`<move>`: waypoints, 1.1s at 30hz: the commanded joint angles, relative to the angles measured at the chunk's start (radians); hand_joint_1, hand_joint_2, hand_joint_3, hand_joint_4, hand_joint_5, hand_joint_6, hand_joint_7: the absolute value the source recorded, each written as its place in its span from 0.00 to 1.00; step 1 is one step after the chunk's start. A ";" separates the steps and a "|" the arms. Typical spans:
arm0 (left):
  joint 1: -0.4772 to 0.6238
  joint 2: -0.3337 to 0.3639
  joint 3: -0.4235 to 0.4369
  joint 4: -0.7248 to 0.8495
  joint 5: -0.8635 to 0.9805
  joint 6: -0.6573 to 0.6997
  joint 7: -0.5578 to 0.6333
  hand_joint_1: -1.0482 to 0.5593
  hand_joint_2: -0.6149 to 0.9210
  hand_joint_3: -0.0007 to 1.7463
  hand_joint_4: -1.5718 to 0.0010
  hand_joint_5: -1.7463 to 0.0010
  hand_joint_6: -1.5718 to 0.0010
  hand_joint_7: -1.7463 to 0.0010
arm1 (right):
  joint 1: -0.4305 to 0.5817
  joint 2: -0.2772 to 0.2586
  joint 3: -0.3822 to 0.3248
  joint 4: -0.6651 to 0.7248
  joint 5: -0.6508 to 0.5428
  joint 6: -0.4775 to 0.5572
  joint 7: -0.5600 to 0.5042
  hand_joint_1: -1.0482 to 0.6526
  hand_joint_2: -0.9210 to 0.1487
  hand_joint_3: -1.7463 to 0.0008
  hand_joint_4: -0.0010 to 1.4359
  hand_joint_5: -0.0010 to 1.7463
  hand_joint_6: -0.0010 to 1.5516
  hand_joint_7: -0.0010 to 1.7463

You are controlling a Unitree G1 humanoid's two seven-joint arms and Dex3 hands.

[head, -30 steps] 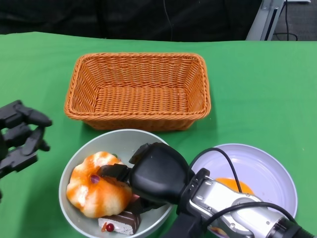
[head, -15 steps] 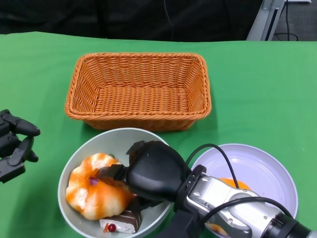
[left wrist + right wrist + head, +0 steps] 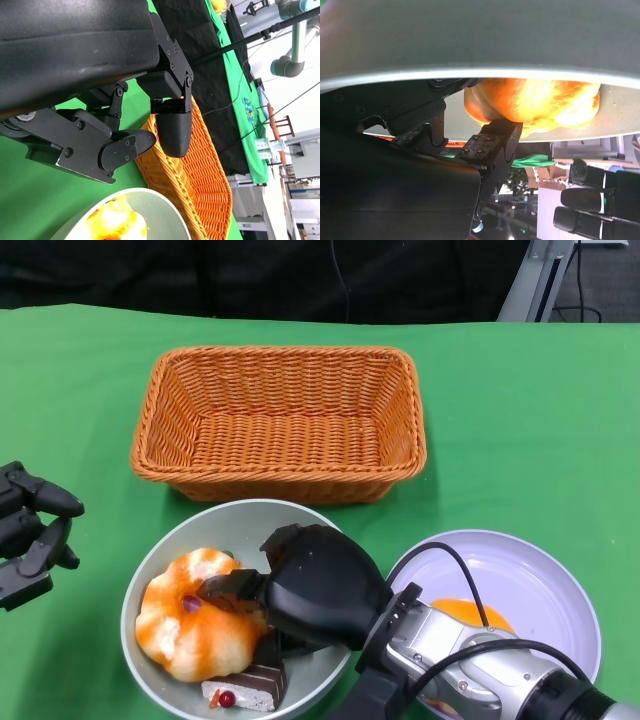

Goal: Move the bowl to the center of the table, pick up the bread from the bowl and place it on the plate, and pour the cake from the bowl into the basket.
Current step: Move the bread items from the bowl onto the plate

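I see the grey bowl (image 3: 180,535) upright near the table's front, just before the empty orange wicker basket (image 3: 280,420). In it lie a glazed orange-and-white bread (image 3: 185,625) and a dark chocolate cake slice (image 3: 250,687). The white plate (image 3: 540,580) sits just beside the bowl.

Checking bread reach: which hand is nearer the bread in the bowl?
Right. The right hand is inside the bowl, fingers on the bread. The left hand is outside the bowl, apart from it.
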 commanded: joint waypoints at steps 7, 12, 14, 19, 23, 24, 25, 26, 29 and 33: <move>-0.002 0.015 0.006 0.012 -0.004 -0.020 -0.007 0.61 0.88 0.44 0.56 0.12 0.55 0.29 | -0.023 0.004 -0.004 0.042 0.005 -0.014 -0.047 0.35 0.05 1.00 0.51 0.68 0.74 0.01; 0.002 0.011 0.005 0.004 0.001 -0.015 0.003 0.61 0.88 0.45 0.56 0.12 0.55 0.29 | -0.024 -0.003 -0.013 0.026 0.017 -0.023 -0.028 0.35 0.05 1.00 0.52 0.64 0.75 0.01; 0.001 0.008 0.006 0.004 -0.002 -0.012 0.004 0.61 0.87 0.45 0.56 0.12 0.55 0.28 | -0.025 -0.003 -0.015 0.028 0.016 -0.026 -0.038 0.35 0.05 1.00 0.53 0.64 0.75 0.00; -0.004 -0.001 0.006 0.006 -0.007 0.004 0.012 0.60 0.87 0.46 0.55 0.12 0.55 0.28 | -0.029 -0.007 -0.051 0.015 0.037 -0.057 -0.087 0.39 0.07 1.00 0.57 0.61 0.75 0.00; -0.009 0.001 0.007 0.016 -0.003 0.000 0.010 0.60 0.87 0.45 0.55 0.12 0.55 0.28 | -0.023 -0.027 -0.075 -0.035 0.066 -0.078 -0.036 0.39 0.05 1.00 0.55 0.61 0.75 0.00; -0.009 0.002 0.007 0.018 -0.003 -0.003 0.008 0.60 0.87 0.46 0.55 0.12 0.55 0.28 | -0.020 -0.033 -0.082 -0.054 0.069 -0.079 -0.021 0.39 0.05 0.99 0.55 0.61 0.75 0.00; -0.011 0.002 0.008 0.021 -0.004 -0.004 0.007 0.60 0.86 0.46 0.55 0.12 0.55 0.28 | -0.015 -0.043 -0.090 -0.081 0.078 -0.078 0.012 0.38 0.05 0.99 0.55 0.61 0.75 0.00; -0.012 0.003 0.008 0.024 -0.004 -0.005 0.006 0.60 0.86 0.46 0.55 0.12 0.55 0.28 | -0.011 -0.049 -0.097 -0.103 0.085 -0.076 0.037 0.38 0.04 0.99 0.54 0.61 0.74 0.00; -0.013 0.007 0.009 0.025 -0.003 0.001 0.008 0.60 0.86 0.46 0.56 0.12 0.55 0.28 | 0.003 -0.064 -0.113 -0.160 0.103 -0.072 0.092 0.38 0.04 1.00 0.56 0.55 0.75 0.00; -0.015 0.010 0.010 0.025 -0.001 -0.001 0.008 0.60 0.86 0.46 0.56 0.12 0.55 0.28 | 0.026 -0.079 -0.139 -0.230 0.138 -0.069 0.173 0.38 0.04 1.00 0.57 0.53 0.75 0.00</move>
